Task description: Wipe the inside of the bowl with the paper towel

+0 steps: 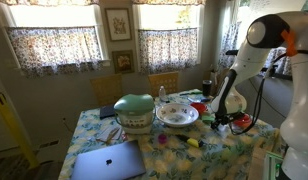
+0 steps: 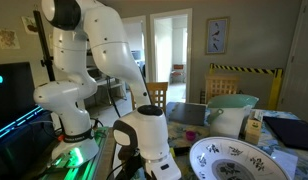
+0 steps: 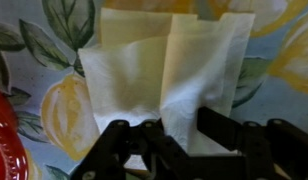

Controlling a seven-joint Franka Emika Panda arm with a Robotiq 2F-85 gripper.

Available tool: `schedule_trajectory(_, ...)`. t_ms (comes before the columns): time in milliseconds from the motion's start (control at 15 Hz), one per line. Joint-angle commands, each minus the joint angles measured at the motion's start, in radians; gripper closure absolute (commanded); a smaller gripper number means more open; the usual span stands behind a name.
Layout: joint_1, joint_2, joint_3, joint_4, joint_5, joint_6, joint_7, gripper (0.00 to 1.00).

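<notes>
The paper towel (image 3: 144,70) is a white sheet lying on the floral tablecloth in the wrist view, with one fold pulled up between my fingers. My gripper (image 3: 184,130) is closing on that fold. In an exterior view the gripper (image 1: 223,116) is down at the table just beside the bowl (image 1: 177,113), which is white and speckled inside. The bowl also shows at the lower edge of an exterior view (image 2: 234,160). There the gripper and the towel are out of frame, below the lower edge.
A pale green lidded pot (image 1: 134,110) stands next to the bowl and shows in both exterior views (image 2: 230,112). A grey laptop (image 1: 107,160) lies at the table's near end. A small red dish (image 3: 4,140) sits close beside the towel. Bottles and clutter stand behind the bowl.
</notes>
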Motion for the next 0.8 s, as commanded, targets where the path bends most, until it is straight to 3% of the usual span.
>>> schedule_trajectory(0,0.188,-0.015,-0.204,-0.013,-0.07,-0.004,0.069,0.99)
schedule_trajectory(267,0.44,-0.05,-0.481,-0.035,-0.169,-0.007,0.183,0.97)
schedule_trajectory(733,0.738,-0.16,-0.8,0.009,-0.228,-0.03,0.267,0.97)
